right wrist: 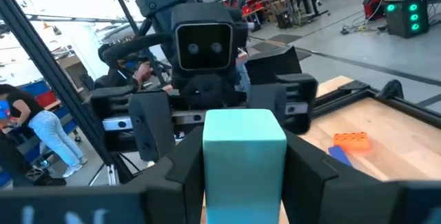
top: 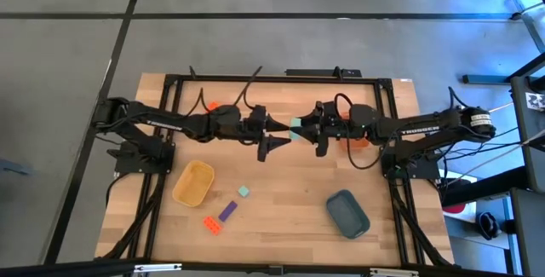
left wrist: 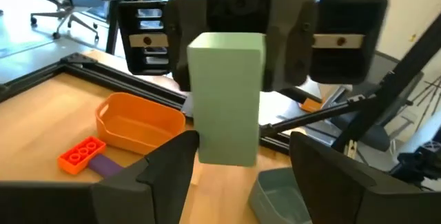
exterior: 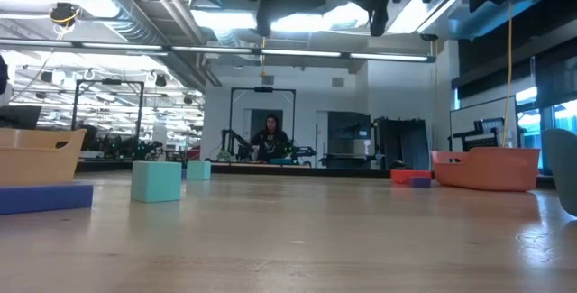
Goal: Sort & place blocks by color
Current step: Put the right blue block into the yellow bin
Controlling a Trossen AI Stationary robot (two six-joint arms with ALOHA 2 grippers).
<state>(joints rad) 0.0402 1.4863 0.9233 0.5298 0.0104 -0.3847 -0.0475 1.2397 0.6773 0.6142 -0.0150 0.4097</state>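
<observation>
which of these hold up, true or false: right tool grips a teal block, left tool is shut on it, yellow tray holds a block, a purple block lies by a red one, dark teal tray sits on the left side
1. The right tool grips a teal block. True.
2. The left tool is shut on it. False: its fingers stand open either side of the block.
3. The yellow tray holds a block. False: it looks empty.
4. A purple block lies by a red block. True.
5. The dark teal tray sits on the left side. False: it is on the right side.
</observation>
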